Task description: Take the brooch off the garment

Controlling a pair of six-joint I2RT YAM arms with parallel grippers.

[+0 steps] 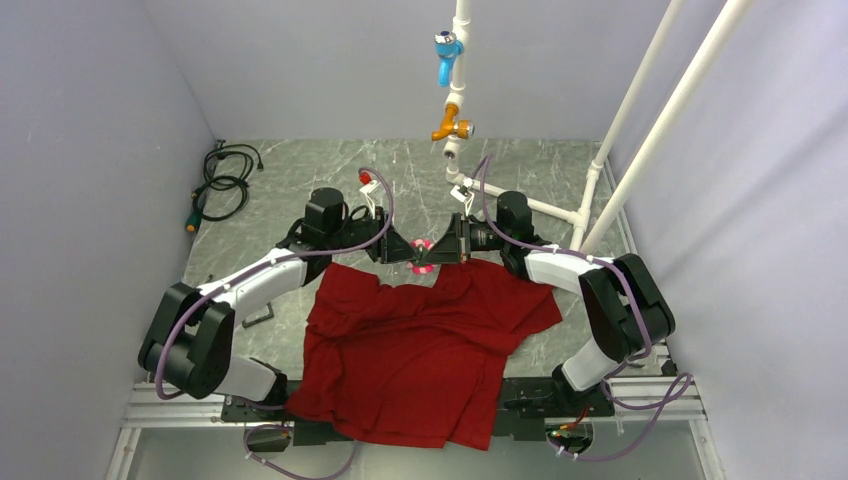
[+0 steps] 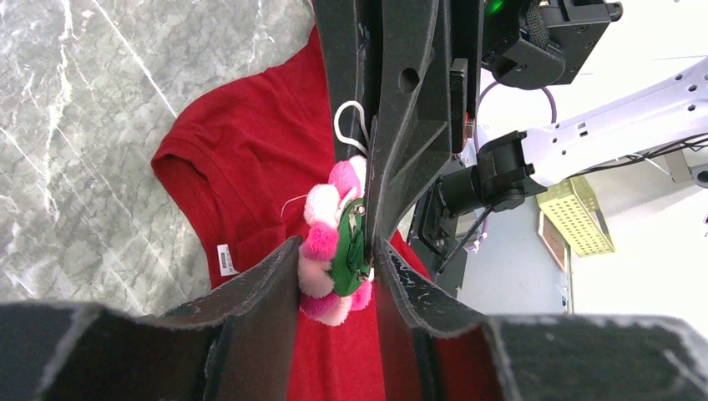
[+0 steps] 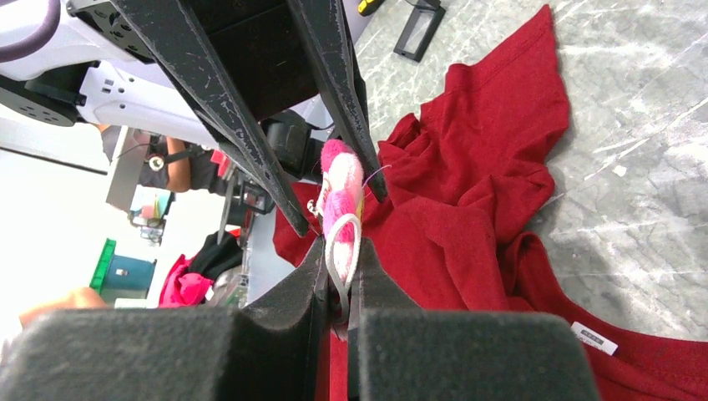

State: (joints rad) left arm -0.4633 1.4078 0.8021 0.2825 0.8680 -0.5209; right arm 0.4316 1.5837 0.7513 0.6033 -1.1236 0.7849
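Observation:
The red T-shirt lies on the grey marble table, its far edge drawn up toward the grippers. The brooch, pink and white pom-poms on a green backing, hangs between both grippers above that edge. My left gripper has its fingers part open on both sides of the brooch. My right gripper is shut on the brooch's white loop, with red cloth right below. The shirt's white label shows beside the collar, also in the right wrist view.
A white pipe frame stands at the back right, with a blue valve and an orange valve hanging over the table. A coiled black cable lies at the back left. Grey walls close in on both sides.

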